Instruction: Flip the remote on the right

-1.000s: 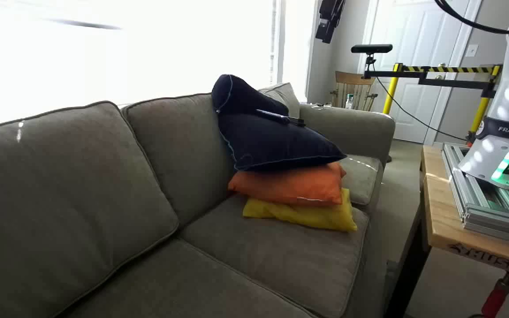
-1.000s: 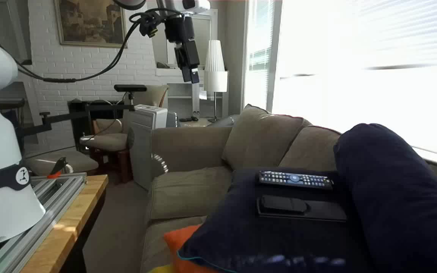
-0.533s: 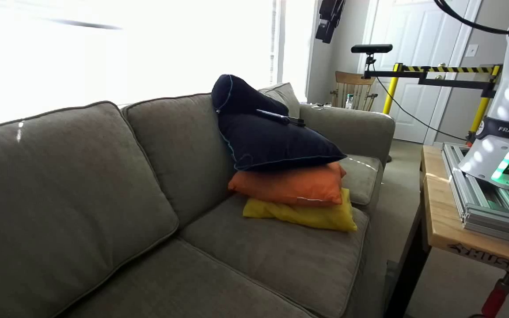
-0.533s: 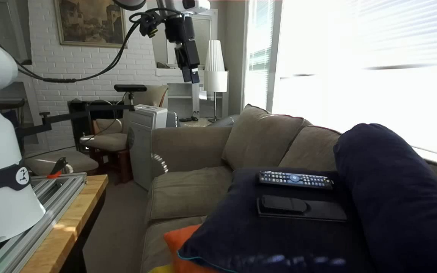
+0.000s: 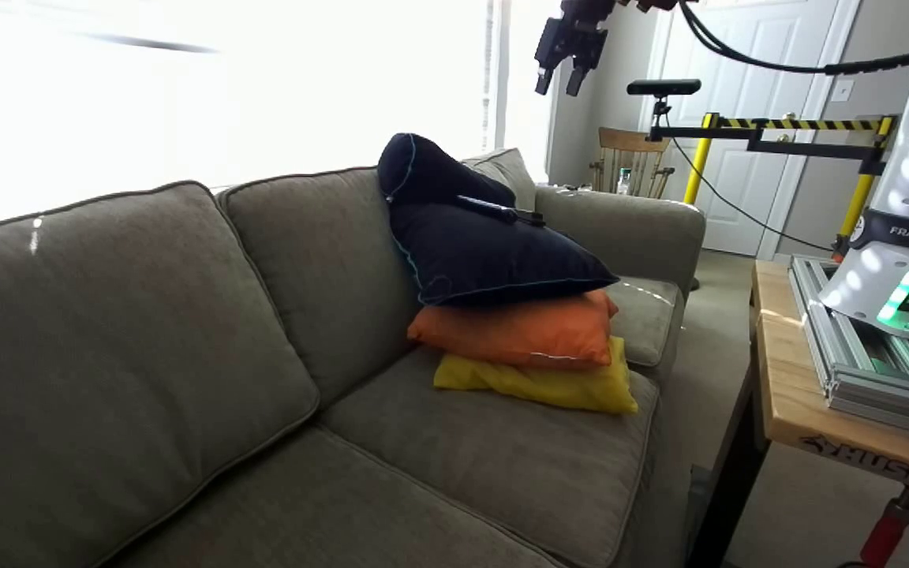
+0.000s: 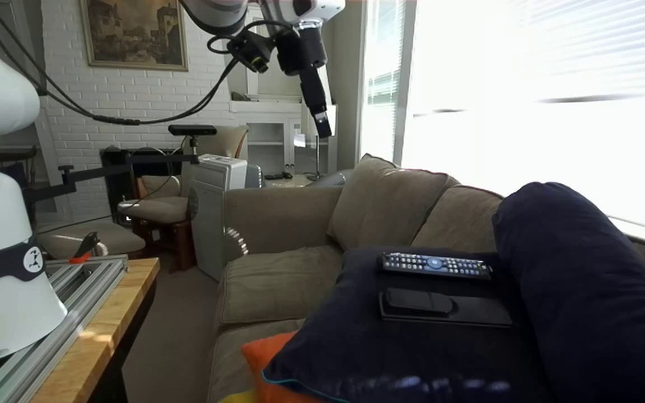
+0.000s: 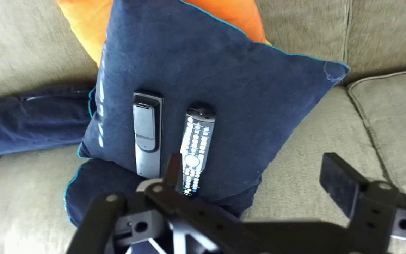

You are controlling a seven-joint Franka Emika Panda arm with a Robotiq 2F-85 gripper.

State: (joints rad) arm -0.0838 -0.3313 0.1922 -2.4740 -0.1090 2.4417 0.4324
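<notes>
A remote with its buttons facing up [image 6: 434, 265] lies on a dark blue pillow [image 6: 367, 336]. Beside it lies a second dark remote, plain side up, with a raised block at one end [image 6: 482, 311]. In the wrist view the button remote [image 7: 196, 141] is right of the plain one [image 7: 148, 164]; the left finger covers part of its lower edge. In an exterior view both remotes show only edge-on [image 5: 488, 207]. My gripper [image 5: 559, 84] is open and empty, well above and apart from the pillow. It also shows in the wrist view [image 7: 254, 176].
The blue pillow rests on an orange pillow [image 5: 518, 331] and a yellow pillow [image 5: 537, 383] on a beige sofa [image 5: 454, 457]. A rolled dark blue cushion [image 6: 574, 291] stands behind the remotes. A camera on a bracket [image 6: 192, 130] and a wooden table [image 6: 98, 336] are near the arm base.
My gripper has turned, so its two parted fingers now show in an exterior view. It has moved lower and toward the sofa. The remotes and pillows have not moved.
</notes>
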